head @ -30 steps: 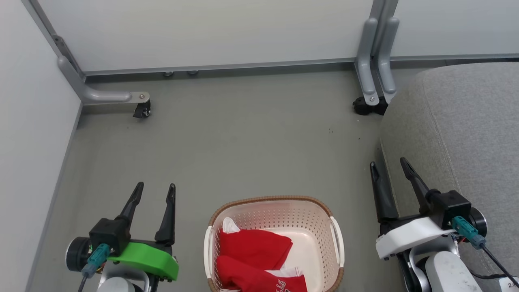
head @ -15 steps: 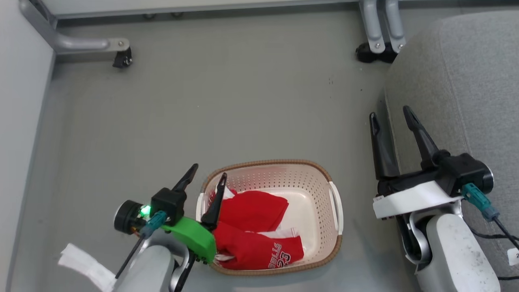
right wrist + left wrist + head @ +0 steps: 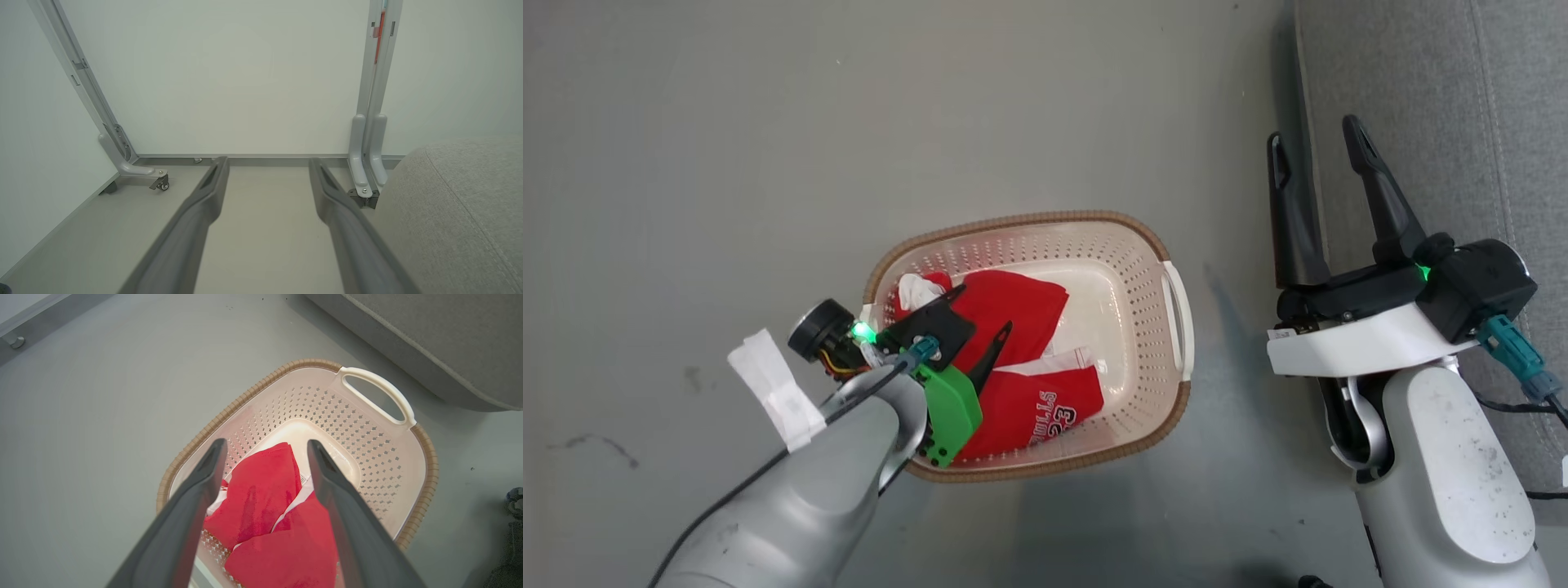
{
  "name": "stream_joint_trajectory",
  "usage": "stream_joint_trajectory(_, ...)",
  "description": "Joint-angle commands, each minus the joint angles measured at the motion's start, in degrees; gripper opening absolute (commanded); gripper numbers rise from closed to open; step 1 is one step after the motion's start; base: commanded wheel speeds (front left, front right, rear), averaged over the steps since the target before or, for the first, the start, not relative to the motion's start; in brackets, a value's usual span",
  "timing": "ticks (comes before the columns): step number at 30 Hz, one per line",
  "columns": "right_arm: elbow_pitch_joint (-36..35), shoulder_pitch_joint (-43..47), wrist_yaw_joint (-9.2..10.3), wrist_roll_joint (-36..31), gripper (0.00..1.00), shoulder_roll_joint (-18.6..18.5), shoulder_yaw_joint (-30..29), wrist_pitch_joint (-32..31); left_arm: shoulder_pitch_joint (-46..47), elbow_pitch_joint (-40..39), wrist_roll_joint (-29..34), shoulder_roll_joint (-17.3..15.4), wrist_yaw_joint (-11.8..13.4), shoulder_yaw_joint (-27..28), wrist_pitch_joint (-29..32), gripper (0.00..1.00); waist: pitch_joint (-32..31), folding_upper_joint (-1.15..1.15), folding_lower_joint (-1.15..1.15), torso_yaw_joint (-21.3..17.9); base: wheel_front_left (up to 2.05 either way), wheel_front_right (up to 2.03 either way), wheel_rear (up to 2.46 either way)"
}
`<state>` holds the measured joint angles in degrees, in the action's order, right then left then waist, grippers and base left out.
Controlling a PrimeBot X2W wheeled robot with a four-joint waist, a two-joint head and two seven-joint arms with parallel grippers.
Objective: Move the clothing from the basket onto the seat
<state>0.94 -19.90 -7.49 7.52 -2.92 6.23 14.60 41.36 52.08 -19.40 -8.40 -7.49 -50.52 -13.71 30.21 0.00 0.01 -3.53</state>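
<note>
Both your jaws gape empty: left gripper (image 3: 984, 307) over the basket's (image 3: 1029, 220) garments (image 3: 1025, 298), right gripper (image 3: 1312, 131) beside the sofa cushion (image 3: 1421, 82) (partition legs (image 3: 365, 155) beyond).

Left tool (image 3: 987, 306) hung over the basket (image 3: 1045, 219), fingers spread above the red clothing (image 3: 1025, 298) inside. Right tool (image 3: 1313, 131) stood well apart, fingers spread, at the grey seat (image 3: 1462, 98) edge. Basket sat on floor (image 3: 768, 163).
</note>
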Motion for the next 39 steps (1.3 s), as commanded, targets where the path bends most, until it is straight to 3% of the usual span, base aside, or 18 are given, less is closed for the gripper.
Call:
stream_joint_trajectory(1, -0.4, -1.4, 0.01, 0.9, 1.0, 0.0, 0.3, 0.3, 3.3, 1.3, -0.7, -1.0, 0.0, -2.0, 0.5, 1.0, 8.3, 0.0, -0.01, -4.4, 0.0, 0.0, 0.0)
stream_joint_trajectory(8, -0.5, -3.8, 0.0, 2.9, 1.0, 0.0, 1.1, 0.6, 12.6, 7.0, -0.9, -3.3, 0.0, -15.7, 5.1, 1.0, 14.6, 0.0, -0.01, -6.4, 0.0, 0.0, 0.0)
stream_joint_trajectory(12, -1.3, -4.6, 0.0, 4.0, 1.0, 0.0, 1.5, 0.7, 16.7, 9.4, -0.3, -4.5, 0.0, -20.9, 8.9, 1.0, 17.1, 0.0, -0.01, -7.0, 0.0, 0.0, 0.0)
stream_joint_trajectory(26, -2.7, -6.4, 0.0, 8.0, 1.0, 0.0, 3.1, 0.7, 23.9, 16.6, 6.2, -4.5, 0.0, -22.9, 18.8, 1.0, 22.0, 0.0, -0.01, -9.2, 0.0, 0.0, 0.0)
stream_joint_trajectory(39, -3.1, -7.3, 0.0, 12.0, 1.0, 0.0, 5.0, 0.7, 23.8, 20.8, 6.5, -4.2, 0.0, -22.9, 27.0, 1.0, 24.4, 0.0, -0.01, -12.0, 0.0, 0.0, 0.0)
